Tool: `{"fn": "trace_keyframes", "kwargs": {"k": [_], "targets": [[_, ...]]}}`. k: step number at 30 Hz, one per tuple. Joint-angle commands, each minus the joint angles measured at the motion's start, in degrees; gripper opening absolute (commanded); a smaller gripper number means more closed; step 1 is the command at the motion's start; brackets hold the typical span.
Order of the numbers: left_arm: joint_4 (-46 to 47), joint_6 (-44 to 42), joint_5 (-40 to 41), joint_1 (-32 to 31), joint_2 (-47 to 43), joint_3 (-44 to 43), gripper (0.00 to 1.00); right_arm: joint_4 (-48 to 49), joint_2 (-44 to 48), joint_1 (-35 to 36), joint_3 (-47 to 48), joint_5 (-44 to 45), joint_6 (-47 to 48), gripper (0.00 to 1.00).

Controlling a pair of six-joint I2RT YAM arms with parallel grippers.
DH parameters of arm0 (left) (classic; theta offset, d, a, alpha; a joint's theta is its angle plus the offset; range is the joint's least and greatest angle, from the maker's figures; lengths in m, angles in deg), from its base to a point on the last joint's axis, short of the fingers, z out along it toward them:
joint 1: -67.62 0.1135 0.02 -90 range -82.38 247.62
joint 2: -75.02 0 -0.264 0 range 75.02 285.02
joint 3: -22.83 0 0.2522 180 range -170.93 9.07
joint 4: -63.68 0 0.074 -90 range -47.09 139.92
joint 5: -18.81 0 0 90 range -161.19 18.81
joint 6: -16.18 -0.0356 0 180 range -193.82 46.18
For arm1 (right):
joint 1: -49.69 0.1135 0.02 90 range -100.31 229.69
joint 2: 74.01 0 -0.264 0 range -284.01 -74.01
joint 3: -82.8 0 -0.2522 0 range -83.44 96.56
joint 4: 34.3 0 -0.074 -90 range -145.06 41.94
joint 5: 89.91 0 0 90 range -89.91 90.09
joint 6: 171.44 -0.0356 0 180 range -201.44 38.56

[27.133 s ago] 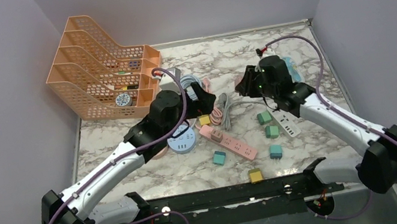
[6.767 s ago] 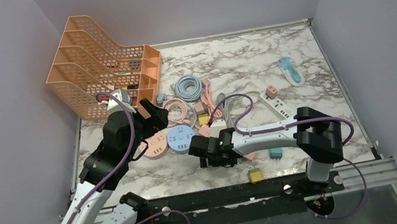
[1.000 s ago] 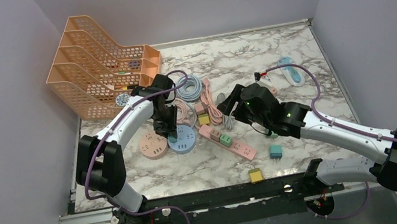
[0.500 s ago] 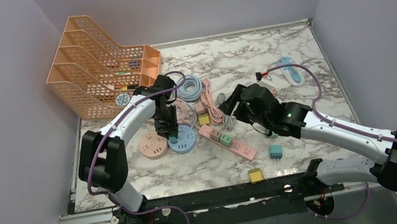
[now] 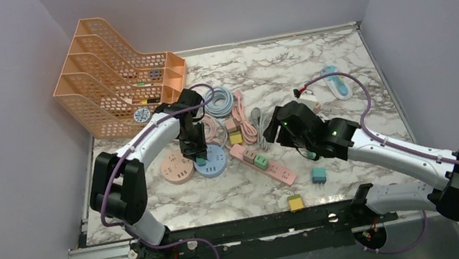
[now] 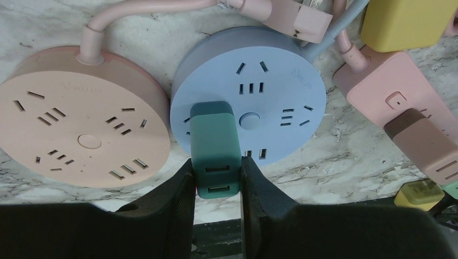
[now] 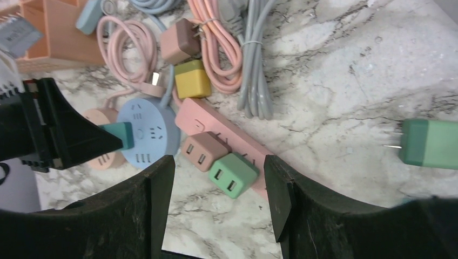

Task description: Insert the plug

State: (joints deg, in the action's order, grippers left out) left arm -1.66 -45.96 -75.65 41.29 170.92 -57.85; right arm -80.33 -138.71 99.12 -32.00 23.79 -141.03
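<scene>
1. Left gripper (image 6: pixel 216 178): lower centre of the left wrist view. Its fingers are pinching the dark green plug (image 6: pixel 214 145) by its two sides.
2. Dark green plug: held over the left part of the blue round socket (image 6: pixel 254 97). Its far end overlaps the socket's face, but whether its prongs are seated cannot be told.
3. Pink round socket (image 6: pixel 81 135): left of the blue one in the left wrist view, with the rims just beside each other.
4. Right gripper (image 7: pixel 217 162): bottom of the right wrist view. The fingers are spread wide with nothing between them, above the pink power strip (image 7: pixel 194 116).
5. Pink power strip: centre of the overhead view, lying on a diagonal. A brown plug (image 7: pixel 202 150) and a light green plug (image 7: pixel 232 174) sit side by side in it.
6. Yellow plug (image 7: pixel 193 81): just above the strip's upper end.
7. Grey cable (image 7: pixel 251 70) and pink cable (image 7: pixel 216 43): bundled together at the upper centre of the right wrist view.
8. Loose green plug (image 7: pixel 429 143): right edge of the right wrist view, lying on its side on the marble table (image 5: pixel 315 66).
9. Orange file rack (image 5: pixel 112 78): upper left of the overhead view.
</scene>
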Motion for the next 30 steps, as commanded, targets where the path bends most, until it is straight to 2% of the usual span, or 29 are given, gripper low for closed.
{"fn": "trace_keyframes", "kwargs": {"k": [1, 5, 9, 10, 15, 19, 25, 30], "targets": [[11.69, -0.96, 5.33, -0.04, 13.01, 9.77, 0.0, -6.73, 0.18, 0.12, 0.37, 0.61, 4.39, 0.61], [11.98, -2.32, 3.5, -0.05, 13.53, 8.82, 0.0, -11.32, 1.67, 0.09, 1.14, -2.13, 7.68, 0.62], [10.06, -3.19, 2.55, -0.05, 7.0, 6.73, 0.0, -19.7, 4.56, 0.07, 1.34, -4.21, 7.63, 0.65], [9.17, -3.31, 2.52, -0.11, 4.82, 5.64, 0.03, -21.55, 5.31, 0.11, 0.97, -4.94, 7.16, 0.66], [6.41, -3.42, 2.83, -0.04, -6.95, 0.34, 0.45, -28.1, 10.42, 0.15, -2.77, -10.17, 3.47, 0.68], [6.39, -2.62, 0.74, -0.04, -15.11, -1.85, 0.6, -28.54, 12.21, 0.14, -6.46, -15.6, 3.72, 0.68], [6.83, -3.15, -2.63, -0.05, -22.53, -1.93, 0.63, -25.26, 7.5, 0.5, -10.97, -20.87, 6.06, 0.68], [9.97, -2.63, -6.15, -0.04, -29.08, 1.26, 0.64, -20.94, 3.97, 2.6, -14.05, -23.55, 6.08, 0.68]]}}
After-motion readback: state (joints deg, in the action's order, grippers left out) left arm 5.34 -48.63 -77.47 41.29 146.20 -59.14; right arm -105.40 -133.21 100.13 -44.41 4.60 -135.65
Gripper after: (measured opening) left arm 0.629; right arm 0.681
